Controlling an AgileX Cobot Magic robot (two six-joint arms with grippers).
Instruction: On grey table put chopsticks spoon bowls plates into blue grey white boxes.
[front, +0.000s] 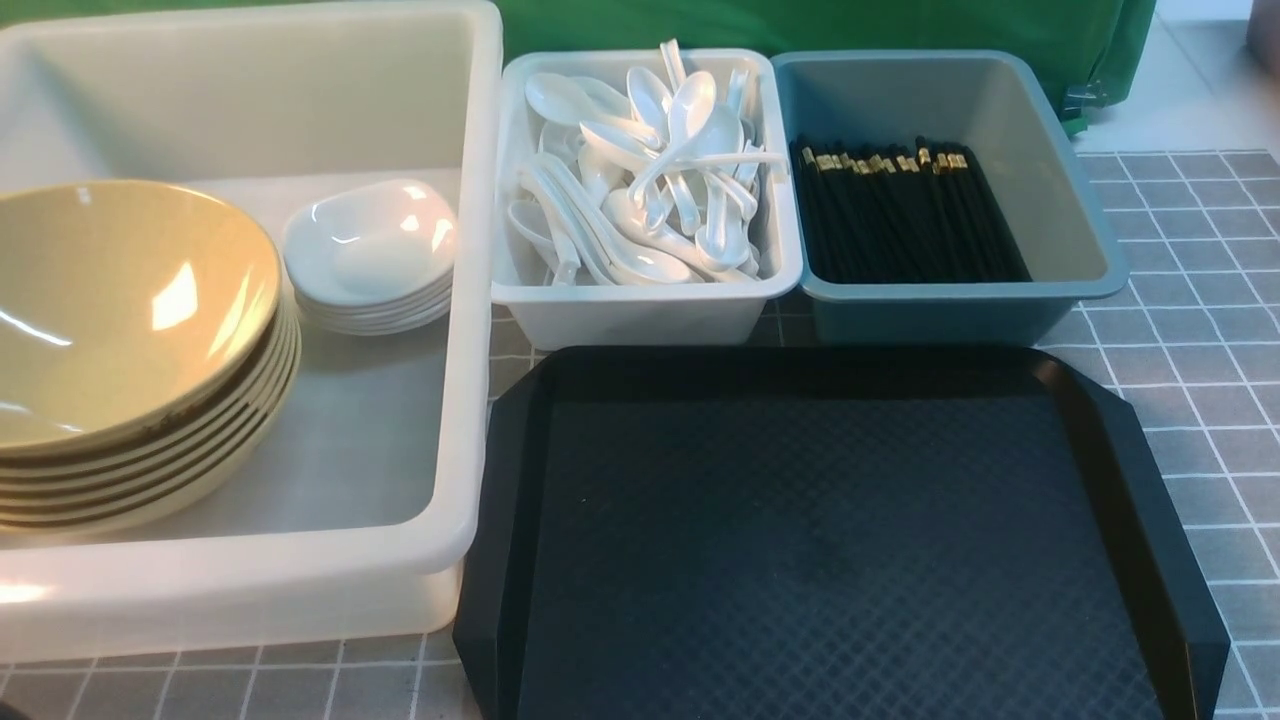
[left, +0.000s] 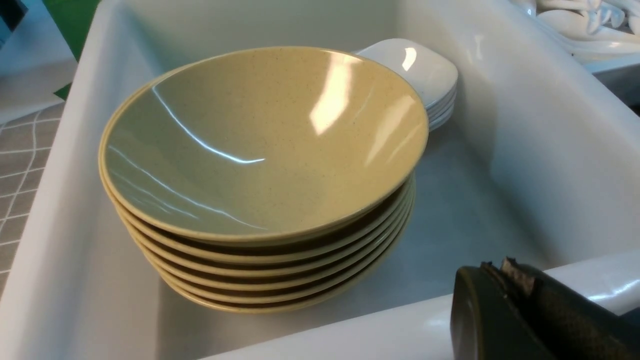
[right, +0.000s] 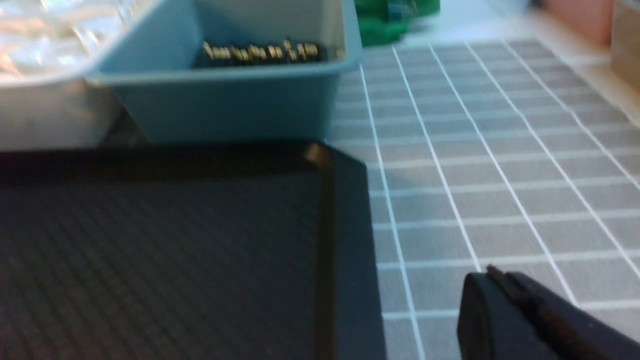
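With the black tray (front: 840, 540) bare and every item binned, the sorting looks finished, so the sensible move is a clean retreat clear of the rims. The bowls (front: 120, 340) and plates (front: 370, 255) are stacked in the white tub (front: 470, 300) at left, the spoons (front: 650, 170) fill the pale box (front: 640, 310) at upper centre, and the chopsticks (front: 900, 215) lie in the blue box (front: 1090, 230) on the grey desk (front: 1200, 330). The left gripper (left: 505, 272) hovers above the tub's near rim, fingers together and empty; the right gripper (right: 500, 282) hangs over the desk beside the tray, likewise closed on nothing.
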